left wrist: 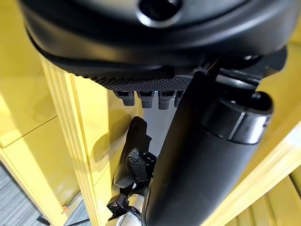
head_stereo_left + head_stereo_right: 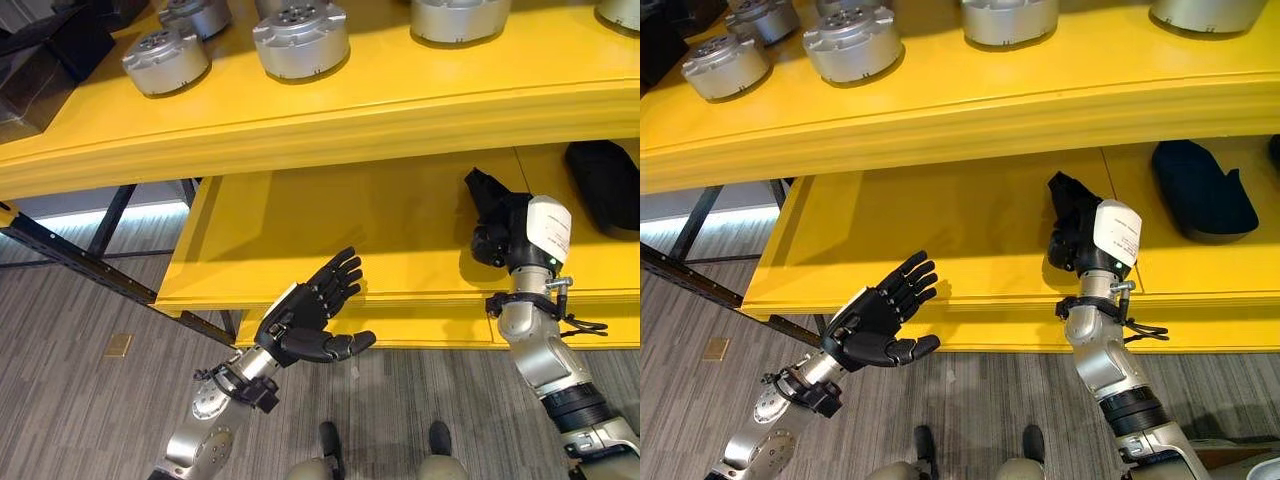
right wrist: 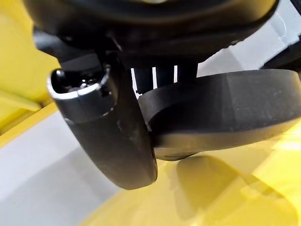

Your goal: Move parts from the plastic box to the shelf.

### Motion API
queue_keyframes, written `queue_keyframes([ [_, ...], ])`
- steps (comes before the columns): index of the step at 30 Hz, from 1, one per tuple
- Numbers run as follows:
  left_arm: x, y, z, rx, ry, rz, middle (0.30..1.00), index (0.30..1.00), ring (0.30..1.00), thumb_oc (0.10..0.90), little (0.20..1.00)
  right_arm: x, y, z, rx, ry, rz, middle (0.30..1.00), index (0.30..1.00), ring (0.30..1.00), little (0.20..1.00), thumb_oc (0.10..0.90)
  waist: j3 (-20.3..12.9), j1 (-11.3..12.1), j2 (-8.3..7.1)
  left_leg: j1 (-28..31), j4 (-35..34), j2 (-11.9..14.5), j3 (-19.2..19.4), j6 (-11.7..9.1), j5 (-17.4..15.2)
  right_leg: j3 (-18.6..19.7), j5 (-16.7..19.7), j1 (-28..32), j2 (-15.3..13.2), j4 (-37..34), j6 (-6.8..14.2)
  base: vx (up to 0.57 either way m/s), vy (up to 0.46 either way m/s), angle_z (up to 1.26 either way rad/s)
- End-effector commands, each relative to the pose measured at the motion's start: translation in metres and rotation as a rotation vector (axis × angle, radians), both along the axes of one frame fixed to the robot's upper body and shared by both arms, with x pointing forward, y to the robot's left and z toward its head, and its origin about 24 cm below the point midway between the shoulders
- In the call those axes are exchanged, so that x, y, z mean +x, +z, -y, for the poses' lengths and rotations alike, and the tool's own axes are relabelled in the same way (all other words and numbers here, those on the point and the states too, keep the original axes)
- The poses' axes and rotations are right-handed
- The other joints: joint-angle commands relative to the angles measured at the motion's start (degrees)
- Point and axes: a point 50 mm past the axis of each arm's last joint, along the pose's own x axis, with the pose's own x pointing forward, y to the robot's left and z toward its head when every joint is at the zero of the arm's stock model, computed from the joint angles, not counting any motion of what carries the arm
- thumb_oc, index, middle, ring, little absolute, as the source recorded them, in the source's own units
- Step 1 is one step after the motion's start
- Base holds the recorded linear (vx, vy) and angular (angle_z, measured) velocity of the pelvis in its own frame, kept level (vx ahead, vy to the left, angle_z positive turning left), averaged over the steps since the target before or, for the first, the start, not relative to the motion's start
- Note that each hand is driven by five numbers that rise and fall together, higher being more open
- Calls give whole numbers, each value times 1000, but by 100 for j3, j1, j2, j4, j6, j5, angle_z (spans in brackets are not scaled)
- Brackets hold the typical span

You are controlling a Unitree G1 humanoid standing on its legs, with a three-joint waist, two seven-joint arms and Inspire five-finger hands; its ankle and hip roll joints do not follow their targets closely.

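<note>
My right hand (image 2: 495, 238) reaches over the lower yellow shelf (image 2: 330, 230). Its fingers and black thumb are curled round a flat black part (image 2: 484, 188), whose end sticks up past the fingers. In the right wrist view the black part (image 3: 221, 110) sits pinched between the thumb and the fingers, just above the yellow board. My left hand (image 2: 312, 312) hangs open, fingers straight, in front of the lower shelf's front edge and holds nothing. A second black part (image 2: 1200, 190) lies on the lower shelf to the right.
Several round silver metal parts (image 2: 298, 40) stand in a row on the upper yellow shelf (image 2: 350, 110). A dark box-like thing (image 2: 45, 60) sits at that shelf's left end. Black frame bars (image 2: 70, 255) slant under the shelf on the left, above grey floor (image 2: 80, 400).
</note>
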Motion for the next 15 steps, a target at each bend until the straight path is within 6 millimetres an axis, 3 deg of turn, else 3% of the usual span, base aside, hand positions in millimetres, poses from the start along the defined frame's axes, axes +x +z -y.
queue_keyframes([
  [1,5,45,12,-112,-38,214,1000,1000,1000,900,1000,10,87,4,-174,3,303,300,300,300,300,400,-102,132,-111,169,300,24,-252,-24,-591,190,-917,-405,243,1294,-454,-83,-44,-2],
  [15,14,65,14,-69,-73,290,1000,1000,1000,900,1000,27,120,0,-258,15,332,300,300,300,300,400,384,238,-109,-234,365,178,-332,-87,-399,277,-944,-860,399,1500,-514,-101,-65,-5],
])
